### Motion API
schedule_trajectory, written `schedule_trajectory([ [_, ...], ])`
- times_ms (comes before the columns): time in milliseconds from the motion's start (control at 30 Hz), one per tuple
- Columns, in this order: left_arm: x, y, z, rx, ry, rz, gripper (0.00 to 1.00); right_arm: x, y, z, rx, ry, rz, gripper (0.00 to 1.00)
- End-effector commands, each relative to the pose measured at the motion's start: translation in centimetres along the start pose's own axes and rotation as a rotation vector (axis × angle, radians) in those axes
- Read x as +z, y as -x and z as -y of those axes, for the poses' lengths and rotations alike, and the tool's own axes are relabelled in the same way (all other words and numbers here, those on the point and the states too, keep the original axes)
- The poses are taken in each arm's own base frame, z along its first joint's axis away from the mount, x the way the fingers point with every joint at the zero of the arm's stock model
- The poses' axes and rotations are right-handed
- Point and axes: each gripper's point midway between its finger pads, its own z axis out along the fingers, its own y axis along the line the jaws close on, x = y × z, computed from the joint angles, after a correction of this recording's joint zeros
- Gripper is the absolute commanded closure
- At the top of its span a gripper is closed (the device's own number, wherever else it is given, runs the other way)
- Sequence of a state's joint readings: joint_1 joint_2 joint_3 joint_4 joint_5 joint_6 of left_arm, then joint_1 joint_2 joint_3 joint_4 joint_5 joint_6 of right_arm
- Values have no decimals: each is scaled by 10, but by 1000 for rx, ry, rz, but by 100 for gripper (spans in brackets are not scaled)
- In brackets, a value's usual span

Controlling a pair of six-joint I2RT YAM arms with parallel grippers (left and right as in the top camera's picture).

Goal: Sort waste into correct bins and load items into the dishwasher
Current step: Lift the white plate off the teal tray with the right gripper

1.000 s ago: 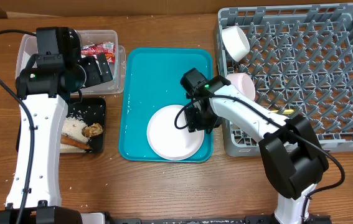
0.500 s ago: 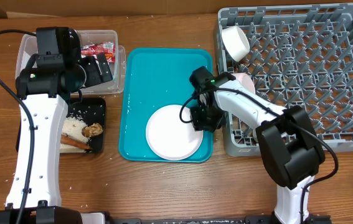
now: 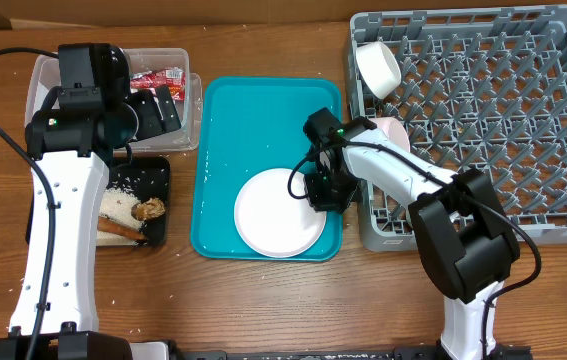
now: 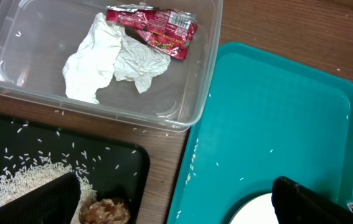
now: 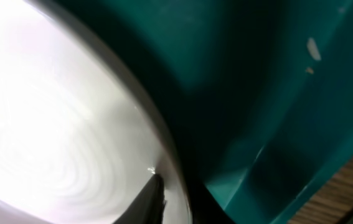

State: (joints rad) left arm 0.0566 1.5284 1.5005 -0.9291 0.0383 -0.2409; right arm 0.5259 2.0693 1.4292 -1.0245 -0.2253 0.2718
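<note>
So the white plate (image 3: 275, 216) is sat flat in the teal tray (image 3: 253, 110), toward its near right corner. The right gripper (image 3: 325, 192) is parked right at the plate's right rim, just beside the grey dish rack (image 3: 503, 120); two dark fingertips (image 5: 153, 198) can be seen either side of the rim up close, but whether it's actually clamped can't be told. The left gripper (image 4: 175, 193) is held by the clear bin (image 4: 202, 74), where a red wrapper (image 4: 154, 28) and crumpled napkin (image 4: 101, 59) are lying, fingers spread wide with nothing gripped.
</note>
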Motion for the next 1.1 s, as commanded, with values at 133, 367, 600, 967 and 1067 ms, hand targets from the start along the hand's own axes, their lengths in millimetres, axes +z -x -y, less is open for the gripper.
schedule_trajectory([
  [133, -5, 6, 5, -3, -17, 18, 0, 4, -3, -1, -7, 3, -17, 96],
  [367, -5, 6, 5, -3, -17, 18, 0, 3, -3, -1, -6, 3, -20, 96],
  [600, -5, 6, 5, -3, -17, 18, 0, -12, 6, -15, -15, 49, 1, 96],
  [967, -5, 6, 5, -3, -17, 18, 0, -78, 32, -33, -41, 45, 123, 96],
  [1067, -5, 6, 5, -3, -17, 18, 0, -128, 45, -34, -42, 7, 234, 96],
])
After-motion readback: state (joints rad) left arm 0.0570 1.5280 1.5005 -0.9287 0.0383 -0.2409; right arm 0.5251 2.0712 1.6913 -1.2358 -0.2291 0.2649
